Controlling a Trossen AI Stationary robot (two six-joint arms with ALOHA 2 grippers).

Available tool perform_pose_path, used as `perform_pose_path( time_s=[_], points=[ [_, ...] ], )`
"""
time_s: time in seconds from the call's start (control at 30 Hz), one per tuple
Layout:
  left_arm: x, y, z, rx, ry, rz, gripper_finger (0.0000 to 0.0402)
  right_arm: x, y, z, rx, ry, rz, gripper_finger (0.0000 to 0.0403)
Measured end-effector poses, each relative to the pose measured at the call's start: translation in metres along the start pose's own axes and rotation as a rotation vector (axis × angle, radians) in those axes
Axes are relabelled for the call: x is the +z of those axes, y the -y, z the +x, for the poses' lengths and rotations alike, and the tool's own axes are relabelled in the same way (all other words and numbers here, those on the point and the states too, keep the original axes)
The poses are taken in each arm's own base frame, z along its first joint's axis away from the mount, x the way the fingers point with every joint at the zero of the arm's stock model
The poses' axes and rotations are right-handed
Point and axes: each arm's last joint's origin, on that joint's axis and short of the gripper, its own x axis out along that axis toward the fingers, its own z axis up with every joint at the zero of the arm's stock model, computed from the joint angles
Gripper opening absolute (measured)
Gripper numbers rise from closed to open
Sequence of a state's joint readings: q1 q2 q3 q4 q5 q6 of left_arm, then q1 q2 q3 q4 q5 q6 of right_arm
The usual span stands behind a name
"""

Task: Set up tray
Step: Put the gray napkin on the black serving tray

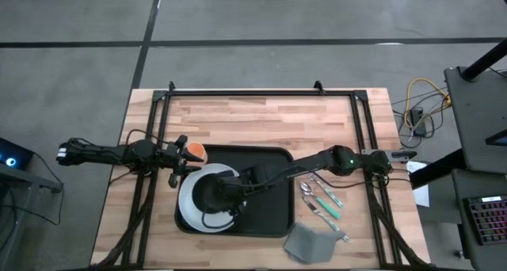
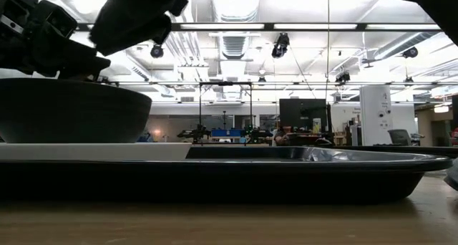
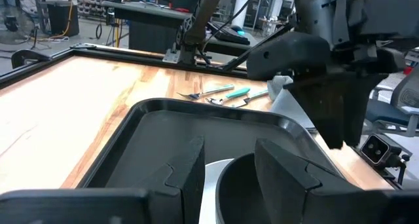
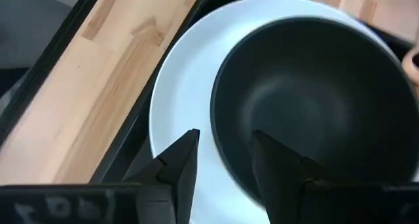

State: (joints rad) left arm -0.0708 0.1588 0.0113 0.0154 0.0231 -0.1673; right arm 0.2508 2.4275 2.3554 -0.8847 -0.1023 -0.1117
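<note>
Counting left to right: left gripper (image 1: 182, 154) waits at the tray's far-left corner, fingers parted, holding nothing, beside an orange cup (image 1: 195, 151). The tray (image 1: 269, 215) lies mid-table near the front edge; a white plate (image 1: 190, 210) with a dark bowl (image 1: 215, 192) on it sits in its left half. Right gripper (image 4: 222, 160) hovers over the bowl's rim, fingers parted, seemingly gripping nothing. Cutlery (image 1: 321, 200) and grey napkin (image 1: 310, 242) lie right of the tray, apparently still to be placed.

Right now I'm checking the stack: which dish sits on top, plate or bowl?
The dark bowl; it rests on the white plate, which lies flat on the black tray.
</note>
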Motion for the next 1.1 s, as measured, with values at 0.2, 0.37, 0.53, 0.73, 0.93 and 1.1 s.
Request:
perform_pose_path(
  time_s=[0.2,0.37,0.53,0.73,0.93,1.1],
  points=[
    [0.0,0.0,0.0,0.0,0.0,0.0,0.0115,-0.005,-0.003,-0.022,0.01,-0.085,0.098,0.0128],
    [0.0,0.0,0.0,0.0,0.0,0.0,0.0115,-0.009,-0.007,-0.051,0.017,-0.16,0.202,0.0135],
    [0.0,0.0,0.0,0.001,-0.004,0.0,0.0115,-0.015,-0.012,-0.076,0.077,-0.246,0.36,0.014],
    [0.0,0.0,0.0,0.001,-0.005,0.0,0.0115,-0.025,-0.022,-0.089,0.145,-0.387,0.517,0.0141],
    [0.0,0.0,0.0,0.001,-0.004,0.0,0.0115,-0.033,-0.039,-0.094,0.161,-0.506,0.595,0.0141],
    [0.0,0.0,0.0,0.001,-0.004,0.0,0.0115,-0.031,-0.053,-0.106,0.146,-0.511,0.65,0.0141]
  ],
)
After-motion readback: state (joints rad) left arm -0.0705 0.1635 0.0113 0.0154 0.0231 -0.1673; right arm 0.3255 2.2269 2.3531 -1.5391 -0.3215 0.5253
